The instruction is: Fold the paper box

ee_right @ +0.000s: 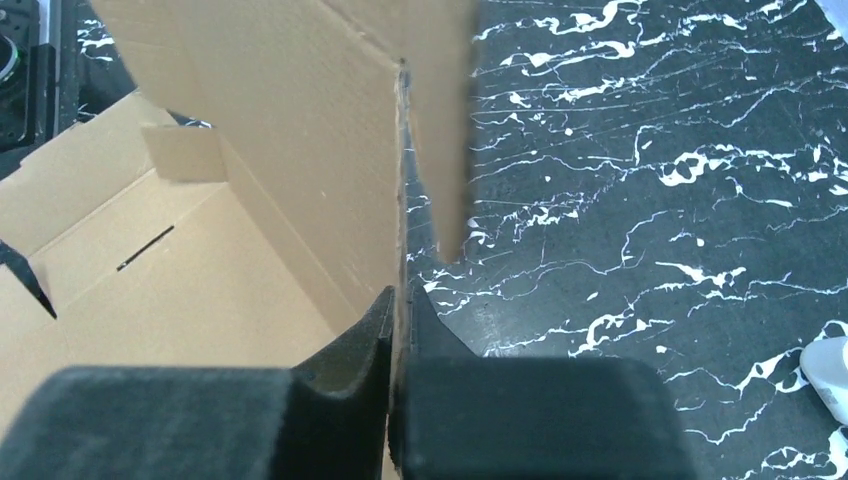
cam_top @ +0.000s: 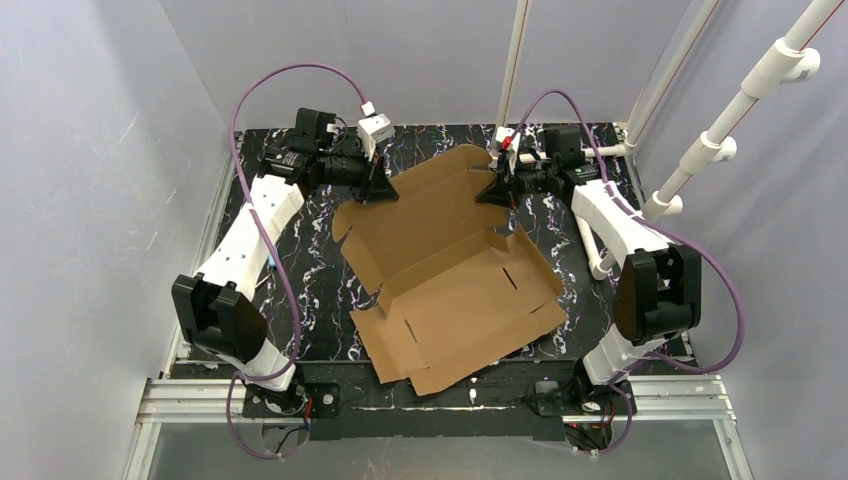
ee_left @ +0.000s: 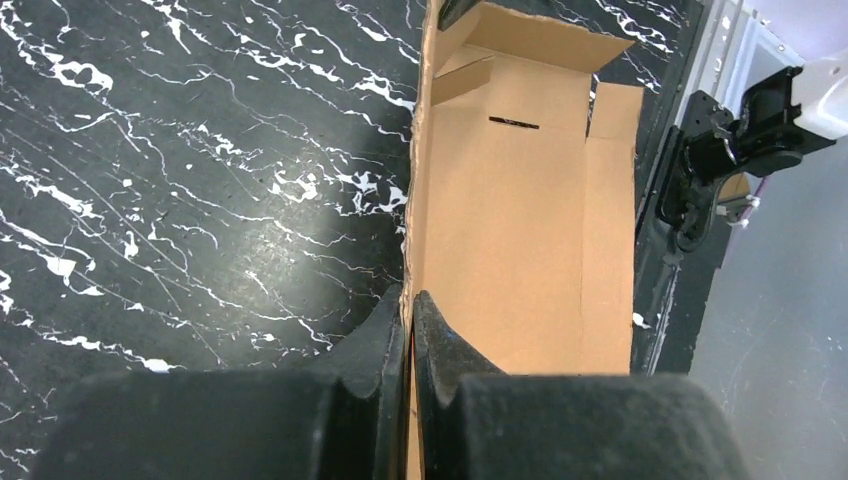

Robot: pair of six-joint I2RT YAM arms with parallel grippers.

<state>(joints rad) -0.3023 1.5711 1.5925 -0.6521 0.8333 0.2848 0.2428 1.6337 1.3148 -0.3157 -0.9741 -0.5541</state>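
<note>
Left fingers pinching paper box edge, right fingers likewise, both pinches plain only in wrist views

Left of the paper box I have open table to pass over; right of it, white pipes stand close.

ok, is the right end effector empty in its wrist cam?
No, the right end effector is shut on the edge of a raised panel of the plain brown cardboard box.
</note>
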